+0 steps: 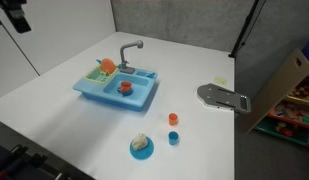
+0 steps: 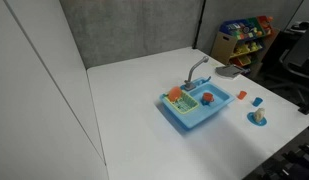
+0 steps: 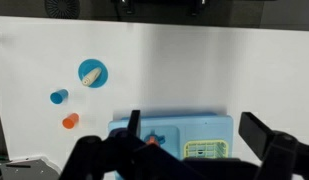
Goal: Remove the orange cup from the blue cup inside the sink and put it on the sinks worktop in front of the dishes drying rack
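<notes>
The orange cup (image 1: 124,86) sits in the basin of the light-blue sink (image 1: 144,97). It also shows in the other exterior view (image 2: 206,98) and in the wrist view (image 3: 151,141). The blue cup beneath it stands out against the basin. The green-and-yellow dishes drying rack (image 1: 97,72) stands beside the basin and holds an orange round dish (image 1: 107,65). The sinks worktop (image 1: 92,86) lies in front of the rack. My gripper (image 3: 194,122) is open and empty, high above the sink and rack (image 3: 204,150).
A grey faucet (image 1: 130,48) rises behind the basin. On the table lie a tiny orange cup (image 1: 173,118), a small dark-blue cup (image 1: 173,138), a blue plate (image 1: 135,152) with a pale item, and a grey object (image 1: 224,97). Shelves of toys stand beyond the table's edge (image 2: 244,35).
</notes>
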